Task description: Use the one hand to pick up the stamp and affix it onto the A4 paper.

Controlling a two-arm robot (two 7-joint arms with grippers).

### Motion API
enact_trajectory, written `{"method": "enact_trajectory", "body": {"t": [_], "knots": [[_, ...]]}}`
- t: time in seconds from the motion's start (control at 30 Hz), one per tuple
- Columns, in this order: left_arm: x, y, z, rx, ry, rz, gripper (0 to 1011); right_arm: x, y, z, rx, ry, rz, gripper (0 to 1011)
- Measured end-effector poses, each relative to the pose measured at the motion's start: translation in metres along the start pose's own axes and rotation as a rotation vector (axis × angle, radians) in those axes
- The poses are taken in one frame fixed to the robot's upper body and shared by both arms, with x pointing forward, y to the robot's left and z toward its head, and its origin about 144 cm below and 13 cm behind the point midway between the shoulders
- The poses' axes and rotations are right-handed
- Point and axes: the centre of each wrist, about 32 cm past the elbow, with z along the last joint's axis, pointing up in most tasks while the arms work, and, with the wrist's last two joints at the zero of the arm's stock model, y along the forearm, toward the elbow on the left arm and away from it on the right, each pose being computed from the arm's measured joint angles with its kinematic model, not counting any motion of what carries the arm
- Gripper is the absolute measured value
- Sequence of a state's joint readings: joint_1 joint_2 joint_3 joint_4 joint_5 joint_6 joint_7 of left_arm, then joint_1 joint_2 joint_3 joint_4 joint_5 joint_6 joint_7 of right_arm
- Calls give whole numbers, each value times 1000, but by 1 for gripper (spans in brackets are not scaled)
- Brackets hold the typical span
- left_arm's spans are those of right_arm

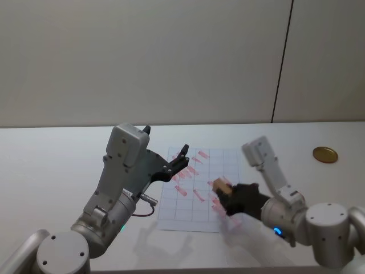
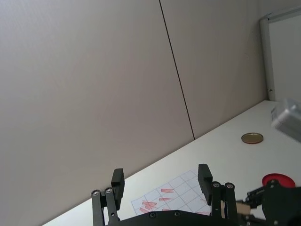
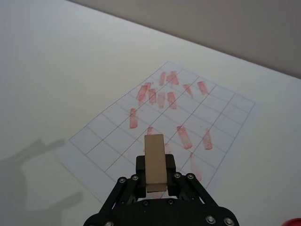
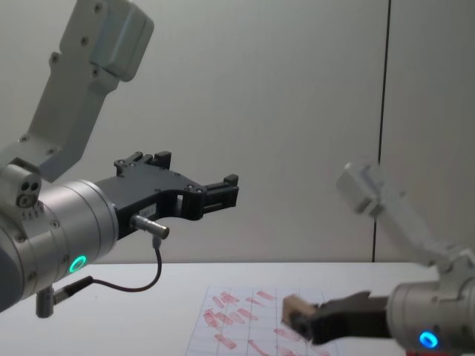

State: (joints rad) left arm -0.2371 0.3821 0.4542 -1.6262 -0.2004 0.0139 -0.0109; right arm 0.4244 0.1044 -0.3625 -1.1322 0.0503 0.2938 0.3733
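My right gripper (image 1: 225, 193) is shut on the stamp (image 1: 221, 185), a small tan wooden block that sticks out past its black fingers. It holds the stamp over the right part of the A4 paper (image 1: 191, 208), a gridded white sheet with several red marks. In the right wrist view the stamp (image 3: 155, 162) stands up from the gripper (image 3: 155, 182) above the paper's (image 3: 117, 141) near edge. From the chest the stamp (image 4: 295, 308) appears slightly above the sheet (image 4: 237, 308). My left gripper (image 1: 181, 158) hangs open and empty over the paper's far left corner, fingers (image 2: 117, 178) spread wide.
A flat gold disc (image 1: 325, 154) lies on the white table at the far right. A red disc (image 2: 278, 180) lies nearer, right of the paper. A grey wall stands behind the table. The left arm's thick silver body (image 4: 67, 222) fills the left side of the chest view.
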Motion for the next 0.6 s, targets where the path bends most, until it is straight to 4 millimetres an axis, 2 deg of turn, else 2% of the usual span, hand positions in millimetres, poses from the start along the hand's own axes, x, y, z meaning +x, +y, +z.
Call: {"method": "enact_trajectory", "body": {"t": [0.6], "knots": [[0, 0, 0, 0, 0, 0, 993, -23, 25, -19, -122, -53, 76, 220]]}}
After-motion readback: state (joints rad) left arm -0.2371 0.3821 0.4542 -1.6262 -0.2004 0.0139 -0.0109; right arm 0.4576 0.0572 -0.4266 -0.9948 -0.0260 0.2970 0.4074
